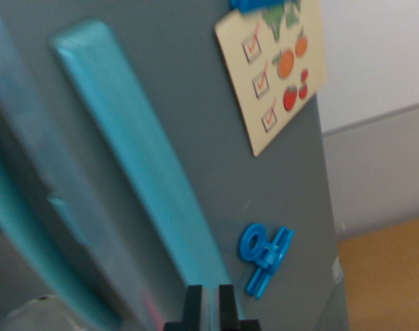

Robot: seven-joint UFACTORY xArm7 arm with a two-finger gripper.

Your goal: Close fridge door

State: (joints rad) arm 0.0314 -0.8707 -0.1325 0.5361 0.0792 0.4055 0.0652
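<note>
The grey fridge door (196, 124) fills most of the wrist view, seen close up and tilted. A long teal handle (137, 152) runs down it from the upper left to the bottom middle. My gripper (209, 307) sits at the bottom edge, just below the handle's lower end. Its two black fingertips (193, 303) stand close together with only a thin pale strip between them, and nothing is held. I cannot tell whether the tips touch the door. At the wrist view's left, a second teal and grey edge (30, 227) of the fridge shows, blurred.
A shopping-list card with fruit pictures (275, 69) hangs on the door's upper right under a blue clip (254, 4). A blue key-shaped magnet (264, 256) sits right of the gripper. Beyond the door's right edge are a pale wall (382, 138) and wooden floor (389, 276).
</note>
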